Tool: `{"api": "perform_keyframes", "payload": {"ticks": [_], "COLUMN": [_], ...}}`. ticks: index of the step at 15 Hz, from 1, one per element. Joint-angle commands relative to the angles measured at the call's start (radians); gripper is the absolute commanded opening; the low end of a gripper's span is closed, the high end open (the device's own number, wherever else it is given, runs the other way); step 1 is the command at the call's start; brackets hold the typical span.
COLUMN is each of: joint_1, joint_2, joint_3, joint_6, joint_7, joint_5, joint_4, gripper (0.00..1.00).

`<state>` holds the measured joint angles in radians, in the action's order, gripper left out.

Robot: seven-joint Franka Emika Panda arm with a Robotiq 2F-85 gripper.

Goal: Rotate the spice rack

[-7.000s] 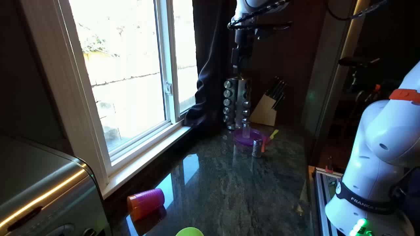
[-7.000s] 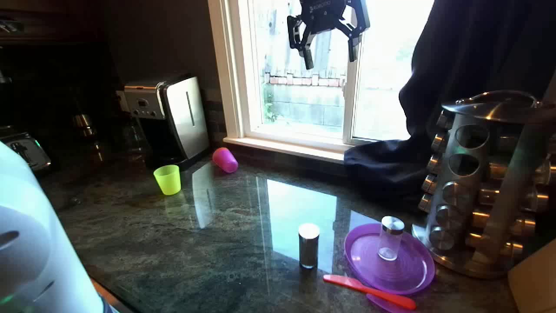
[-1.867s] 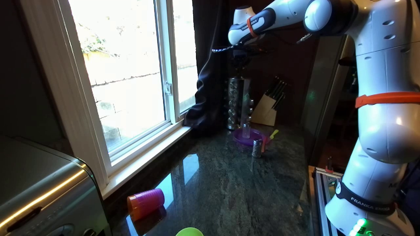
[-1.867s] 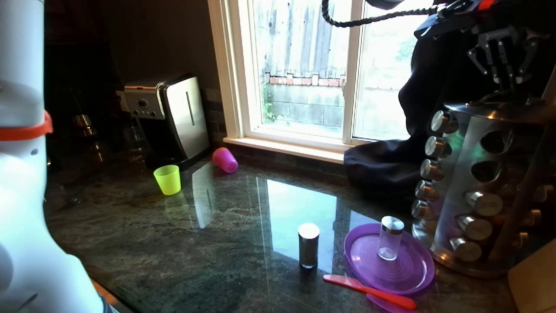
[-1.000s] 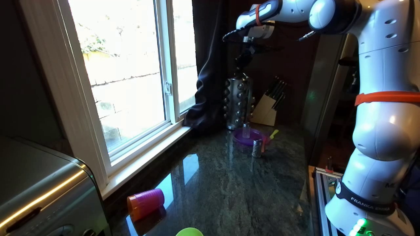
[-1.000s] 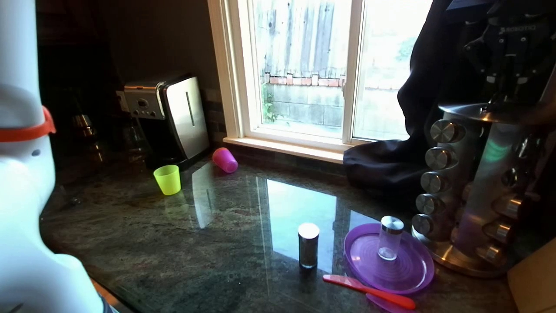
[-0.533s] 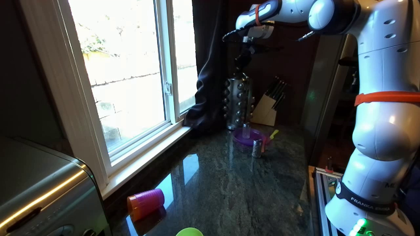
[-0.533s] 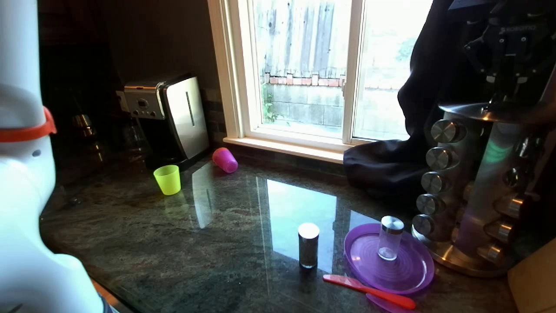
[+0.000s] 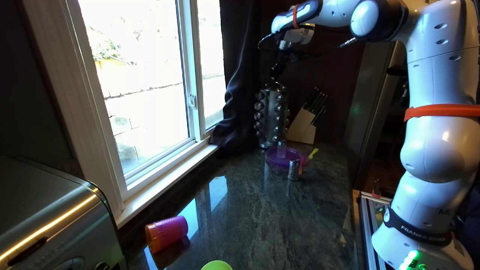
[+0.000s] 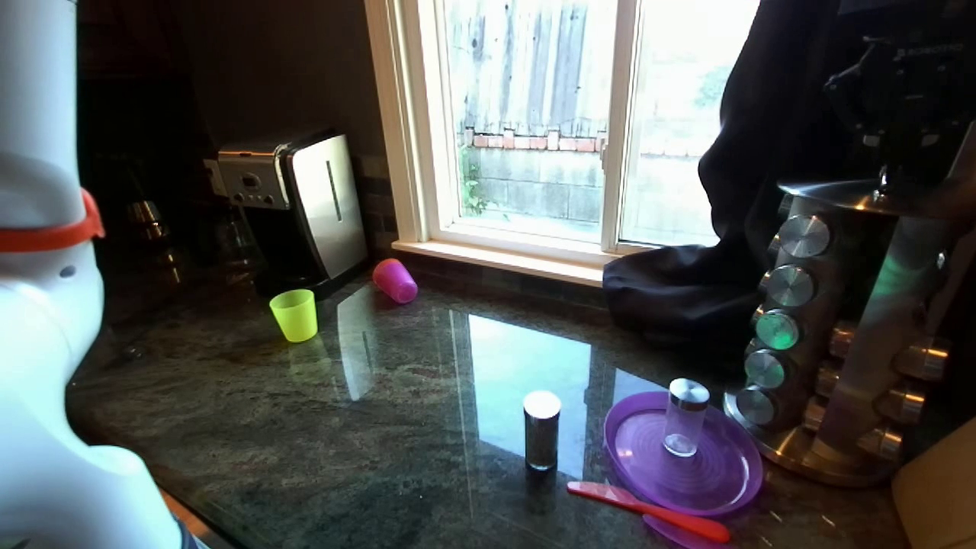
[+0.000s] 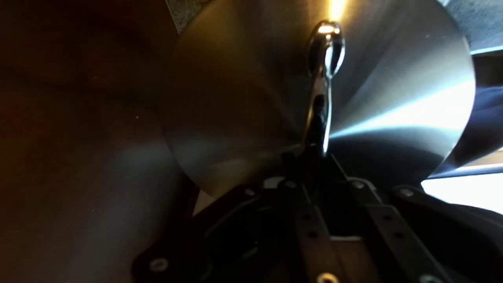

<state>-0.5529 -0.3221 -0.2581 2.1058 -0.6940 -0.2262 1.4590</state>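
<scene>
Directly beneath the fingers (image 11: pixel 338 176): spice rack (image 10: pixel 842 335) | its top handle (image 11: pixel 320 104) between them | both clamped on it

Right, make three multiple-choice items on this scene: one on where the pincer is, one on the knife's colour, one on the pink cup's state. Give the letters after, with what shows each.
1. Where is the pincer?
A) On the windowsill
B) At the top handle of the spice rack
C) Beside the green cup

2. What colour is the knife?
A) Red
B) Blue
C) White

3. How is the pink cup?
A) Standing upright
B) Upside down on its rim
C) Lying on its side

1: B, since the wrist view shows it closed on the top handle.
2: A, since an exterior view shows red along its length.
3: C, since it rests on its curved wall in both exterior views.
</scene>
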Motion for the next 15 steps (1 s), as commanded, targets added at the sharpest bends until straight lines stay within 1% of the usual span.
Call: {"api": "perform_keyframes", "payload": {"ticks": [1,7,10,15], "joint_1": [-0.054,-0.091,-0.115,-0.16], "joint_2": [-0.025,-0.057,-0.085,-0.16], "joint_3": [0.035,0.056,0.072,0.097], "joint_6": [-0.093,-0.214,-0.287,-0.479], "joint_7": [-0.222,-0.517,-0.659,-0.855], "joint_5": [-0.064,-0.073,-0.092,-0.106], "joint_4": [-0.056,-0.126,-0.185,-0.336], "gripper": [0.05,0.05,0.05,0.05]}}
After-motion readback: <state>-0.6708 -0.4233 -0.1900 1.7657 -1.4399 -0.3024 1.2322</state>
